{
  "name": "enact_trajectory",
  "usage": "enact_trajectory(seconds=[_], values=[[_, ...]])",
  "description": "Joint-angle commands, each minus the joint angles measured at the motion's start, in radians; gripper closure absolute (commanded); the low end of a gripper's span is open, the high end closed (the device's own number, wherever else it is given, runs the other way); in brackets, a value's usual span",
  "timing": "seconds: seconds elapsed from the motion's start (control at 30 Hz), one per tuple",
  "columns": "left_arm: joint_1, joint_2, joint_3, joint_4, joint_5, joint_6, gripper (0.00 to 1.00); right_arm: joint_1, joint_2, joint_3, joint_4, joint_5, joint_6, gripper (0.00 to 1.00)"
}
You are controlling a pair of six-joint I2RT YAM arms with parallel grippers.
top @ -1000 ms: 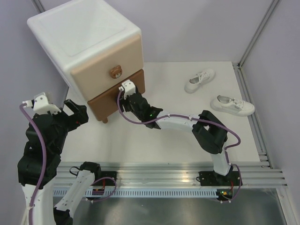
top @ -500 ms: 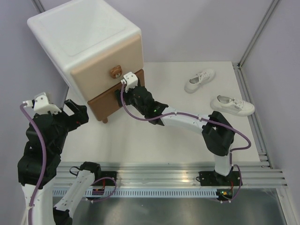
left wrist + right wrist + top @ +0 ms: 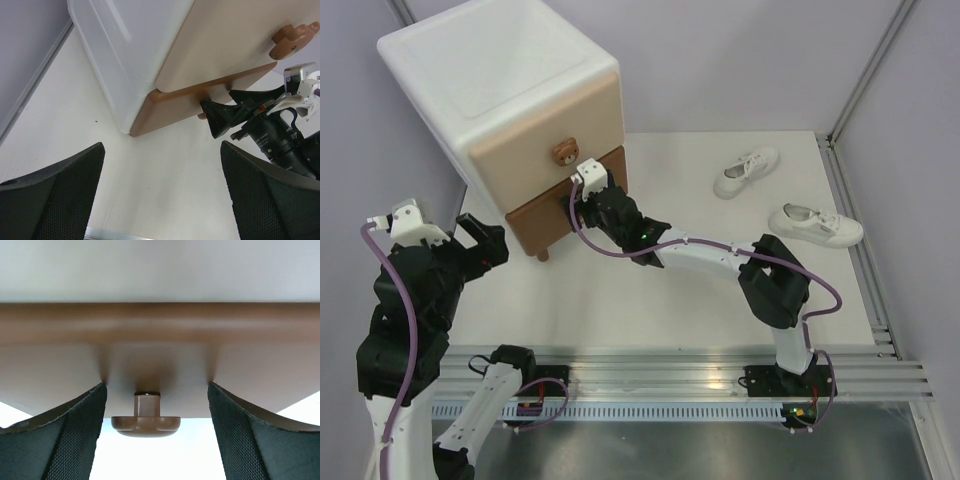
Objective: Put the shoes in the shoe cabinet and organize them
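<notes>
Right arm stretched low toward 10 o'clock; right gripper jaws spread wide. Left arm folded upright; left gripper aimed at 2 o'clock, jaws apart.

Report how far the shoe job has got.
Done: nothing visible; the black pair is out of view. In hand: the right gripper stands open around the knob of the lower drawer on the shoe cabinet, the drawer looking shut. Left: both white sneakers lie on the table, outside the cabinet; the left gripper hangs open.
</notes>
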Motion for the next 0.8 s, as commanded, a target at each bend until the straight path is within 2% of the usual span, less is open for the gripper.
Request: enact_trajectory(seconds=[0.0, 0.1, 0.33, 0.53, 0.77], values=[[-0.003, -0.002, 0.01, 0.008, -0.011, -0.001, 0.0, -0.011, -0.083, 0.02, -0.01, -0.03, -0.031, 0.14], [-0.003, 0.001, 0.029, 0.006, -0.015, 0.0, 0.0, -0.008, -0.161, 0.008, -0.085, -0.093, -0.028, 0.14], [-0.003, 0.005, 0.06, 0.005, -0.032, 0.014, 0.0, 0.007, -0.291, 0.079, -0.269, -0.102, -0.015, 0.14], [-0.003, 0.005, 0.067, 0.005, -0.039, 0.016, 0.0, 0.016, -0.247, 0.273, -0.403, -0.098, -0.01, 0.14], [-0.003, 0.001, 0.063, -0.003, -0.04, 0.014, 0.0, 0.024, -0.151, 0.411, -0.434, -0.093, 0.004, 0.14]])
